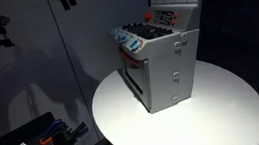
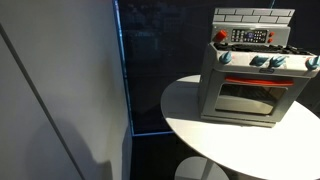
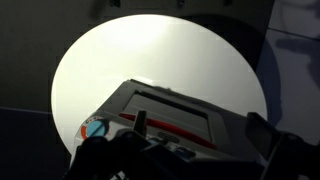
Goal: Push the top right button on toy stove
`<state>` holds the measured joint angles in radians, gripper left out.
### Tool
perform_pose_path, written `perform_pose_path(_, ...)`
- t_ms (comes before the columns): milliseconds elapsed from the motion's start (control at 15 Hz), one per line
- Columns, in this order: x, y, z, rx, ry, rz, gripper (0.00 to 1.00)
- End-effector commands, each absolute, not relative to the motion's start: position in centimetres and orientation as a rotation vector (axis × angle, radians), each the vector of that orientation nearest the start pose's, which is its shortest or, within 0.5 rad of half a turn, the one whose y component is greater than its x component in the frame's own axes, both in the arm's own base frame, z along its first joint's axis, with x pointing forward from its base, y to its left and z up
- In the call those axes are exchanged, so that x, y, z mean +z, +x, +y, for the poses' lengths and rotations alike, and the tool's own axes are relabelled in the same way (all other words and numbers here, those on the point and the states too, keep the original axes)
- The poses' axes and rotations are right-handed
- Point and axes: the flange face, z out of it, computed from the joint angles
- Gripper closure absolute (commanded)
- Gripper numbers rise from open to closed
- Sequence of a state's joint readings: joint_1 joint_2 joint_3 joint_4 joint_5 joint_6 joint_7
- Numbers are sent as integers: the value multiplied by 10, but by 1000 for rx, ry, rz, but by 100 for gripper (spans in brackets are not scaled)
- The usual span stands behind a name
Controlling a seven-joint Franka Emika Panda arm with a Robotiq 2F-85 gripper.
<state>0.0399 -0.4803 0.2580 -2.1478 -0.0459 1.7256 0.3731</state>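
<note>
The toy stove (image 1: 164, 63) stands on a round white table (image 1: 225, 110) and shows in both exterior views (image 2: 250, 85). It is a grey box with a white brick back wall, a small control panel (image 2: 248, 36) with buttons on top, and teal and white knobs (image 2: 265, 60) along the front. In the wrist view my gripper (image 3: 200, 128) hangs open and empty over the stove's front (image 3: 175, 110), with one dark finger on each side of the oven door and a teal knob (image 3: 95, 128) to the left. The gripper shows at the top of the first exterior view, left of the stove.
The table's rim (image 3: 70, 60) drops off to dark floor on all sides. A white panel (image 2: 60, 90) and a dark blue wall stand beside the table. Dark equipment with cables (image 1: 48, 139) sits low beside the table. The table's base (image 2: 205, 170) shows below.
</note>
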Motion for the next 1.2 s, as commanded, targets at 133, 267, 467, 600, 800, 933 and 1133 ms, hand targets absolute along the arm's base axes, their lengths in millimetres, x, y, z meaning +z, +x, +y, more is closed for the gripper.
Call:
perform_pose_path(133, 608, 433, 110, -248, -3273, 352, 0)
perform_pose_path(267, 606, 447, 98, -294, -3270, 444, 0)
perform_pose_path(467, 601, 468, 81, -367, -3249, 551, 0)
perform_pose_path(600, 598, 480, 70, -414, -3232, 598, 0)
perform_pose_path(800, 591, 496, 53, -456, -3216, 678, 0)
perform_pose_path(933, 586, 505, 40, -471, -3209, 728, 0)
perform_pose_path(1133, 581, 519, 19, -502, -3197, 813, 0)
